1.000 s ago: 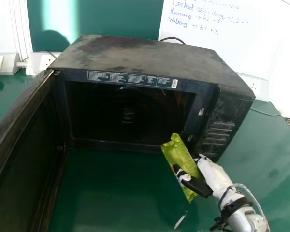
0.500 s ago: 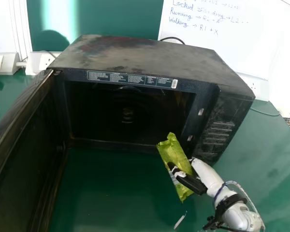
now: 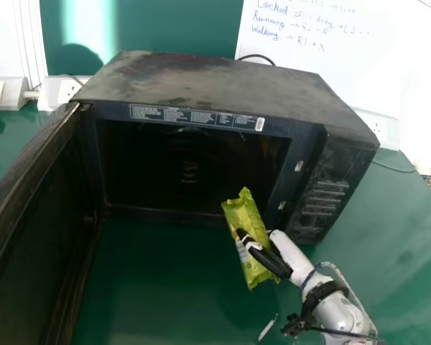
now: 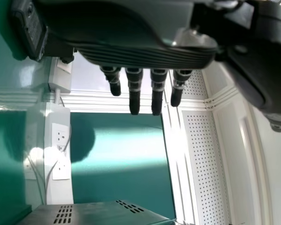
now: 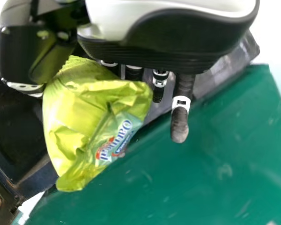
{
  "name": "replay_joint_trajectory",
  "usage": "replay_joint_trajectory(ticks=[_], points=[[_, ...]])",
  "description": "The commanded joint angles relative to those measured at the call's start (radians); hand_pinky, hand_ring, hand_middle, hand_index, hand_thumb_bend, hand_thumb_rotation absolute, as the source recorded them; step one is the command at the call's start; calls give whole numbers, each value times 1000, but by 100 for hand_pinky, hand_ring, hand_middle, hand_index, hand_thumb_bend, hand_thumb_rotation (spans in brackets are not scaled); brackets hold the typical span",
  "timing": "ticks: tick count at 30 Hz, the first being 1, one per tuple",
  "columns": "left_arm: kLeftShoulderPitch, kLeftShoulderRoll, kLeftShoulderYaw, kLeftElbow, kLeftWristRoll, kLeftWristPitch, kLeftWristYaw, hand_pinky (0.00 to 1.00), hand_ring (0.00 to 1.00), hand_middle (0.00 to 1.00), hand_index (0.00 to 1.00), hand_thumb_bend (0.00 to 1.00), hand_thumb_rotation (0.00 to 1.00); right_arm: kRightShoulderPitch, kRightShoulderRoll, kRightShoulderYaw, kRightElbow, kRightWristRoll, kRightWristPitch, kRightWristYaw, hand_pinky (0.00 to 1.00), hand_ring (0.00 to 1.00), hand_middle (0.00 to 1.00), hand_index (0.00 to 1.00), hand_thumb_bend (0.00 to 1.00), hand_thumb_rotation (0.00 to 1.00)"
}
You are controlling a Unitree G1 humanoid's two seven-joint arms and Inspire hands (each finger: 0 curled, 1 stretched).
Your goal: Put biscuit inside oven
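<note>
Biscuit packet (image 3: pixel 244 214): partly hidden behind the right robot hand (image 3: pixel 267 259). Right arm (image 3: pixel 337 313): cut off by the head view's bottom edge. Oven door (image 3: pixel 47 215): cut off at left and bottom. Oven cavity (image 3: pixel 190 162): rear detail lost in shadow. Whiteboard (image 3: pixel 359 68): top cut off, some handwriting blurred. Label strip (image 3: pixel 194 117): print too small.
</note>
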Motion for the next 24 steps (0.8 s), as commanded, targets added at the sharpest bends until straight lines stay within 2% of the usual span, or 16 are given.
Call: replay_joint_trajectory(ticks=[1,5,7,10,15,19,24], points=[[10,-3,1,-7,-6,-2,0,97,91,94,100,100,100,-30,17,1,16,25,19,-5,16,24,39,50,52,0],[8,1,2,3,-5,-10,-9,97,91,94,100,100,100,-68,28,-1,58,71,48,4,17,27,40,50,52,0],[6,3,3,8,-10,-13,-18,98,91,94,100,100,100,-93,48,-16,76,125,95,21,29,41,49,47,52,0],[4,2,5,11,-9,-13,-20,98,91,94,100,100,100,-136,78,-48,105,223,187,46,22,30,42,49,52,0],[4,-4,2,1,-5,-9,-12,97,90,94,100,100,100,-208,90,-81,170,357,283,79,25,31,42,49,53,0],[6,-9,0,-6,0,-6,-4,97,90,93,100,100,100,-262,97,-89,249,426,296,76,26,31,43,49,53,0],[12,-12,-3,-11,2,-11,-4,97,90,94,100,100,100,-335,92,-61,338,449,282,65,26,30,43,50,53,0]])
